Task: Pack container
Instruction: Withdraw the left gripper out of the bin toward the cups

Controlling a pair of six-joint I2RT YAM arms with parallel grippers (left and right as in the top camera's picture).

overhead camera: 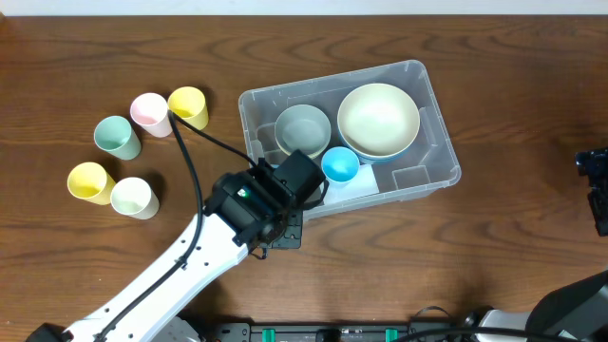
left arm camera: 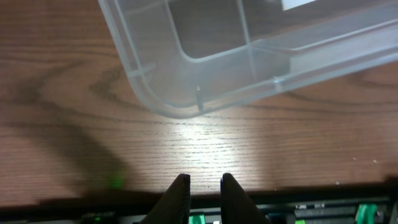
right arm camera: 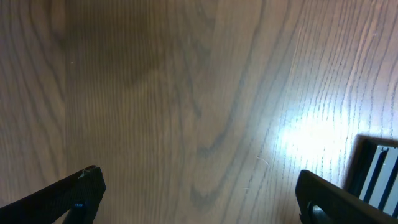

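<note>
The clear container lies on the wooden table right of centre. Inside it are a grey-green bowl, a cream bowl and a blue cup. My left gripper hovers just outside the container's near-left corner. In the left wrist view its jaws stand almost together with nothing between them, and that rounded corner of the container fills the top. My right gripper is at the table's right edge, far from the container. It is open wide over bare wood.
Several loose cups stand at the left of the table: a teal cup, a pink cup, a yellow cup, another yellow cup and a pale cup. The left arm's cable runs past the yellow cup.
</note>
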